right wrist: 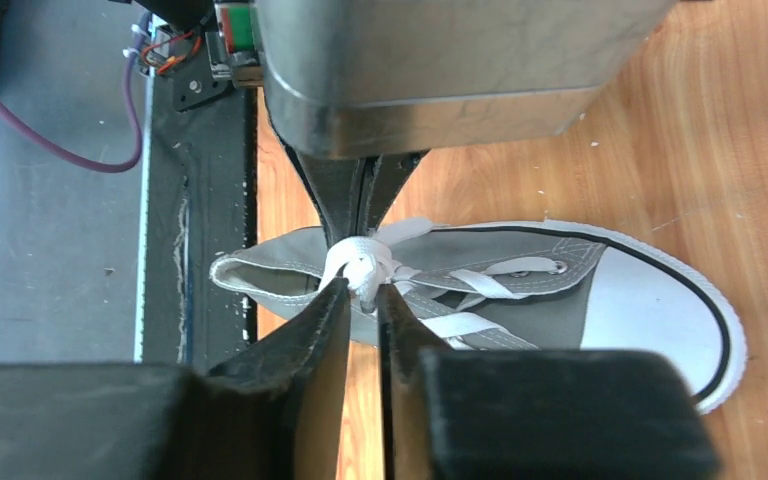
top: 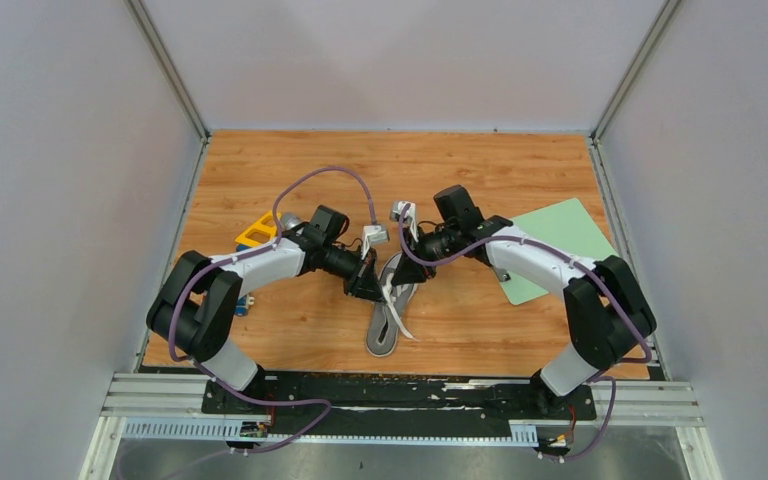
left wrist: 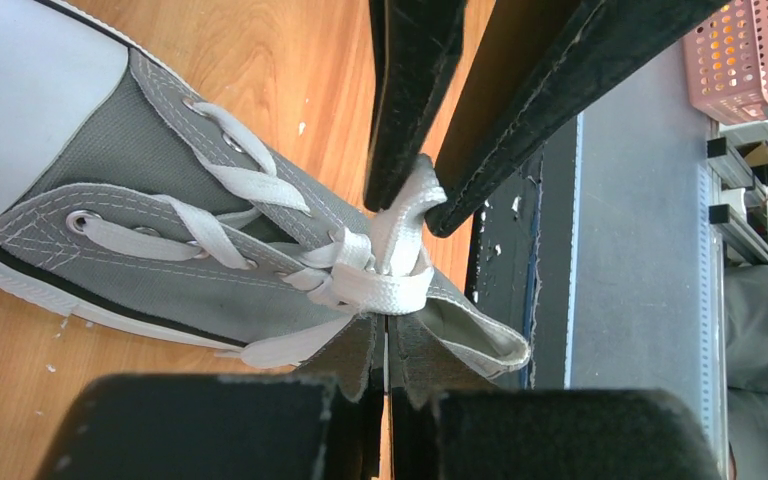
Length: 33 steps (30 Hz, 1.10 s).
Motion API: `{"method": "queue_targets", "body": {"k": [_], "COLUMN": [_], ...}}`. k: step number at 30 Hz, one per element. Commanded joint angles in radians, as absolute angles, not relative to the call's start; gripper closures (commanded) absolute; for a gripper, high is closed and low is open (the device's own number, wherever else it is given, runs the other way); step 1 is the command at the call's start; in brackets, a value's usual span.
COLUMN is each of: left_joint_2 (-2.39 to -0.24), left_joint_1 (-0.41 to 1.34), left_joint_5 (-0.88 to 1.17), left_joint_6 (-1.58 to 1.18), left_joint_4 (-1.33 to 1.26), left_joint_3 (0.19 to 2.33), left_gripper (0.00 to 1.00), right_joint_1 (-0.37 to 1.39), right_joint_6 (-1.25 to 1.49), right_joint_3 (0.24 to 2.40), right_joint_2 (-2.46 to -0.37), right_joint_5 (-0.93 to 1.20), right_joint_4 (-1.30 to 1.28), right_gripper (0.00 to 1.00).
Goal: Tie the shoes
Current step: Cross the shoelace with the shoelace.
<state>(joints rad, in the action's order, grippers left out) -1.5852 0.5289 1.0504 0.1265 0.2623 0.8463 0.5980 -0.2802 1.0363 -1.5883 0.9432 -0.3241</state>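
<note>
The grey canvas shoe (top: 384, 325) (left wrist: 110, 170) (right wrist: 560, 300) lies on the wooden table between the arms, its white toe cap pointing away from the rail. Its white laces meet in a knot (left wrist: 380, 285) (right wrist: 360, 265) near the ankle opening. My left gripper (top: 372, 290) (left wrist: 388, 345) (right wrist: 364, 228) is shut right at that knot, with a thin white strip of lace between its tips. From the other side, my right gripper (top: 407, 262) (left wrist: 412, 195) (right wrist: 362, 290) pinches a lace loop rising from the knot.
A green mat (top: 550, 245) lies at the right of the table. A yellow block (top: 257, 232) and a small blue piece (top: 245, 305) sit at the left. The black base rail (top: 400, 390) runs along the near edge. A pink basket (left wrist: 750, 55) stands beyond it.
</note>
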Motion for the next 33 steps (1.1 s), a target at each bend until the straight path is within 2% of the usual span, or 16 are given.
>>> {"method": "queue_targets", "body": {"k": [1,6,16,19,23,25,30,33], "left_joint_2": [-1.547,-1.527,-1.484,-1.484,-1.499,-1.507,-1.524,-1.528], "left_joint_1": [0.534,0.533,0.538,0.538,0.54,0.546,0.548,0.548], "left_joint_5": [1.092,1.021,0.956,0.949,0.942,0.917,0.903,0.919], "left_joint_6": [0.159,0.138,0.147,0.154,0.183,0.21,0.235,0.271], "left_joint_4": [0.285,0.284,0.282,0.283,0.309,0.333,0.353,0.357], "left_joint_3": [0.871,0.873,0.868,0.873,0.89,0.902,0.918,0.917], "left_gripper": [1.0,0.98,0.89,0.91,1.0,1.0,1.0,1.0], "right_joint_1": [0.594,0.595,0.596,0.597,0.593,0.584,0.522,0.477], "right_joint_6": [-0.263,-0.188,0.104,0.119,0.091,0.063,-0.053,-0.203], "right_joint_3": [1.077,1.093,1.147,1.153,1.161,1.16,1.158,1.141], "right_joint_2": [-1.596,-1.595,-1.677,-1.695,-1.698,-1.688,-1.638,-1.604], "right_joint_5": [1.008,0.978,0.972,0.987,0.999,1.013,1.074,1.107], "right_joint_4": [-0.288,-0.297,-0.322,-0.322,-0.34,-0.35,-0.392,-0.456], "right_gripper": [0.88,1.0,1.0,1.0,1.0,0.94,0.65,0.6]}}
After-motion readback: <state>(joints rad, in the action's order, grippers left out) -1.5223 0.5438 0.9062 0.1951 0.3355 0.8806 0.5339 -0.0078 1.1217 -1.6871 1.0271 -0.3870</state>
